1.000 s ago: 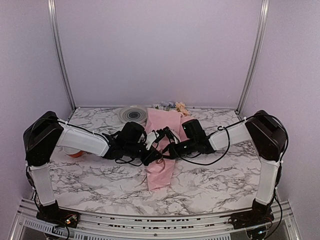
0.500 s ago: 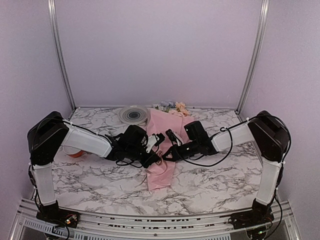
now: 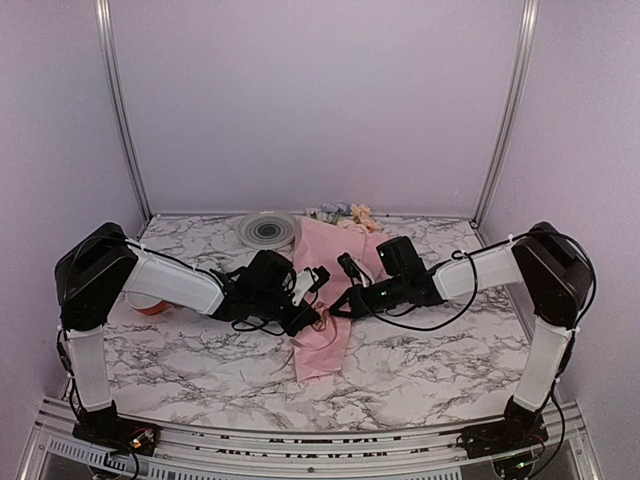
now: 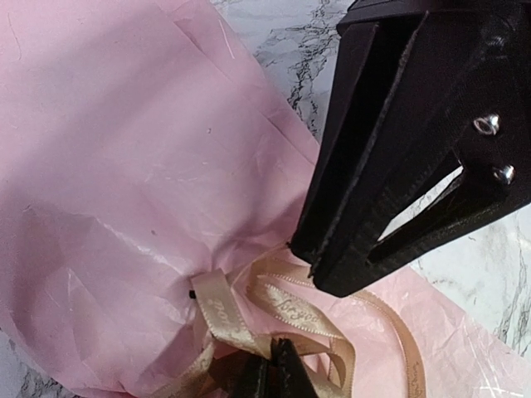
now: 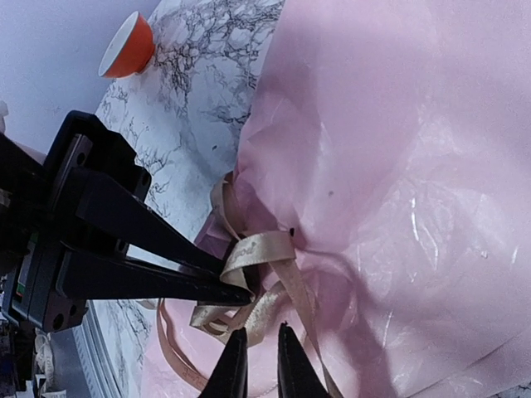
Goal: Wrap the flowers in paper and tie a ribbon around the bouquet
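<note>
- The bouquet (image 3: 322, 345) lies flat in the middle of the table (image 3: 450, 340). Its narrow end points toward the arms and its blooms (image 3: 340, 211) show at the far end by the wall.
- The ribbon (image 4: 286, 311) is gathered at the pinched waist of the paper (image 4: 124, 149) in loose loops. One tail curls off over the lower wrap.
- Handling, as I judge it:
  - The paper is thin, crinkly and light. It would crush or tear under a hard pinch, and it would slide on the table if dragged.
  - The ribbon looks satin-smooth, limp and slippery, so a loop is likely to slacken as soon as tension drops.
  - The best hold is on a single ribbon strand close to the waist, pinched flat, and not on the paper.
  - Whatever stiffness the bundle has runs along its length, so pulls across it should be gentle.
- Left gripper (image 4: 267, 377): the jaws are closed on a ribbon strand right at the waist, with the tips down against the bundle.
- Right gripper (image 5: 257, 365): the jaws stand a slit apart, with the tips just beside the loops and facing the left gripper across them. A strand runs toward the gap, but nothing looks clamped in it.
- The two sets of tips nearly meet over the waist — the ribbon loops lie between them and the paper sits directly beneath.
</note>
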Robot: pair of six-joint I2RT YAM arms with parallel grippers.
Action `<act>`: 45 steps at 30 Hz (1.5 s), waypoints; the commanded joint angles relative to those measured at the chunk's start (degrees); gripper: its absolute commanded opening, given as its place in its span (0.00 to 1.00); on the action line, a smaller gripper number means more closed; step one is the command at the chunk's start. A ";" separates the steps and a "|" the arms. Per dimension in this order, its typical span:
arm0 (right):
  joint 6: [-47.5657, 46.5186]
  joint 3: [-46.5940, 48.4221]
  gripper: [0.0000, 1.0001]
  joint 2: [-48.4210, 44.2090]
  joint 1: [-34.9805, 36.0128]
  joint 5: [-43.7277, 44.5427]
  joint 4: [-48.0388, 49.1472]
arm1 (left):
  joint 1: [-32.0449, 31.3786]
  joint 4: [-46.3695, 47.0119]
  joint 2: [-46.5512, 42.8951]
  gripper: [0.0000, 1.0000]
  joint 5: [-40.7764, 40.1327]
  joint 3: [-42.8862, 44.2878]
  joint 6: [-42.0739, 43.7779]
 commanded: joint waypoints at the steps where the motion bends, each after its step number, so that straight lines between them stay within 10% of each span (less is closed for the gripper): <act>1: -0.99 0.39 0.14 -1.28 -0.28 0.60 -1.20 | 0.30 -1.23 -2.19 0.06 0.44 0.66 0.48; 28: -3.72 -0.06 0.33 -0.80 -0.16 3.18 -4.39 | 4.25 -2.15 -2.40 0.05 -0.45 3.00 0.59; 34: -3.20 0.39 0.01 1.16 0.21 2.16 -3.74 | 4.49 -2.11 -2.59 0.04 -0.09 2.92 0.05; 45: -6.34 -4.81 0.00 -3.38 -2.47 -5.43 -5.40 | 5.66 -2.85 -3.57 0.03 -2.12 2.16 0.11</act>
